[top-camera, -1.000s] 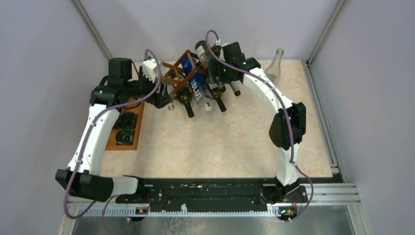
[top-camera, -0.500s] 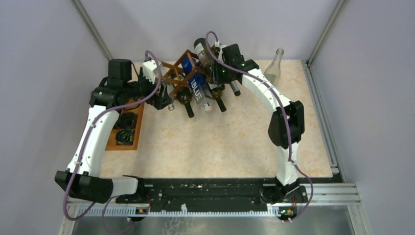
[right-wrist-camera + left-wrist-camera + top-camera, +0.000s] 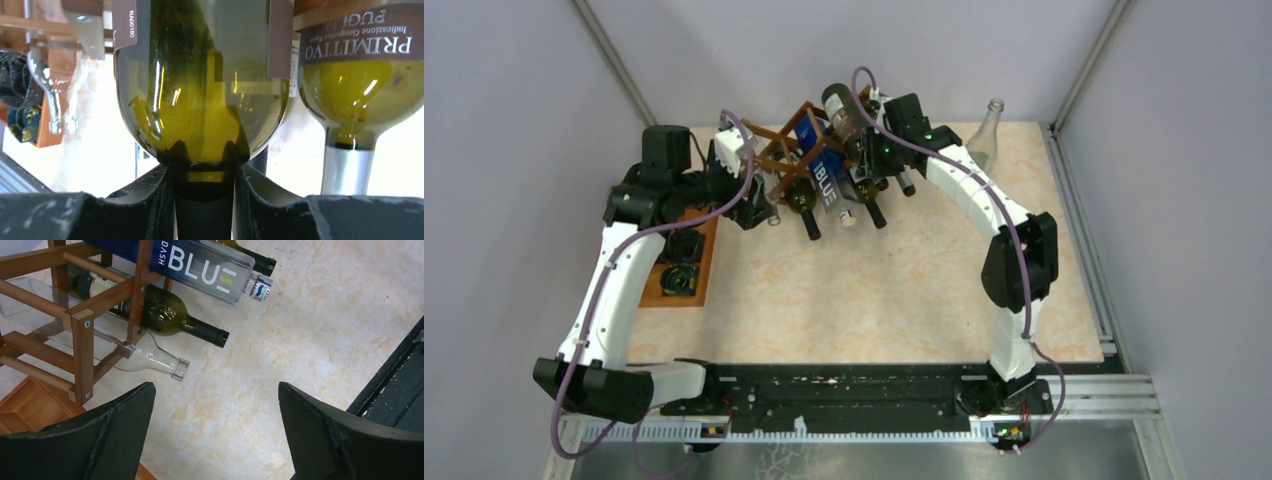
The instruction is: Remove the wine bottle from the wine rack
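The right hand [image 3: 204,192] is clamped on the neck of the green wine bottle [image 3: 200,95], tilted in the right end of the wine rack [image 3: 786,152], far on the bench [image 3: 874,290]. The left hand [image 3: 215,405] is apart.

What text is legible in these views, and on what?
"BLUE", with a small "DASH" beside it: on the blue bottle.
"RA00180": on a sticker on the green bottle held in the right claw.
"PRIMITIVO" and "PUGLIA": on the label of the next bottle.
The fine line between those two words is too small to read with certainty.
Nothing else is legible.
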Controlling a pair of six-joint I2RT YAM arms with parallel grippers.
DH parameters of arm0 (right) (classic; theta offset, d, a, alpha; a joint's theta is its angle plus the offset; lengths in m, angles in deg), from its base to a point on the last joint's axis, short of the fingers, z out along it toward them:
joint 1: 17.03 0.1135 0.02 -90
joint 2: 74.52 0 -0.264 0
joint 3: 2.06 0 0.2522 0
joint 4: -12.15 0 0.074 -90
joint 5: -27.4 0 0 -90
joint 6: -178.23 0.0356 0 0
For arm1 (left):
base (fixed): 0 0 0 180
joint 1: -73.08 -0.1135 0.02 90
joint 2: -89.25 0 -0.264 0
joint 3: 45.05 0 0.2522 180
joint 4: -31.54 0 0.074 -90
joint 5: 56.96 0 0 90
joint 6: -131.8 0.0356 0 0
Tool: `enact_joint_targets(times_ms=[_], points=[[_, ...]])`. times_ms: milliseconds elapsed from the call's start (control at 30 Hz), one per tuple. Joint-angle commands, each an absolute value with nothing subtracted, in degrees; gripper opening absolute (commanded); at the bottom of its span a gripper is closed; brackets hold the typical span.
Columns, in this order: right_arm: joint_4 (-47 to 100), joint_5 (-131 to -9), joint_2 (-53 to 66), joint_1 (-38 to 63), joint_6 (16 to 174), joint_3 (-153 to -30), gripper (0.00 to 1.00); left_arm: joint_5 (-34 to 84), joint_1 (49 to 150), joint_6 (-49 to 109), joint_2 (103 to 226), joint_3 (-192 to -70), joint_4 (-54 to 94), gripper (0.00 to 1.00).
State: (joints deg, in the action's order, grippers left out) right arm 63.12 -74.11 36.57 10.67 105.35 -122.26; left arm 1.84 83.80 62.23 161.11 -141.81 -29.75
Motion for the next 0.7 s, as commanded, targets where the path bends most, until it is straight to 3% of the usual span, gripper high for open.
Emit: enact_joint_targets(times_ms=[0,300,667], points=[[56.81,-77.97,25.89,10.83,105.67,-123.21,0.00,0.25,83.55,65.05,159.15,-140.24,-27.90,0.99],[58.69,-86.46,16.22,11.06,106.35,-117.33,0.00,-3.26,83.62,78.31,153.79,-135.00,-24.23,0.99],[62.98,-87.64,9.19,22.31,106.55,-110.58,0.00,-7.99,83.67,115.13,143.20,-125.14,-20.14,0.99]])
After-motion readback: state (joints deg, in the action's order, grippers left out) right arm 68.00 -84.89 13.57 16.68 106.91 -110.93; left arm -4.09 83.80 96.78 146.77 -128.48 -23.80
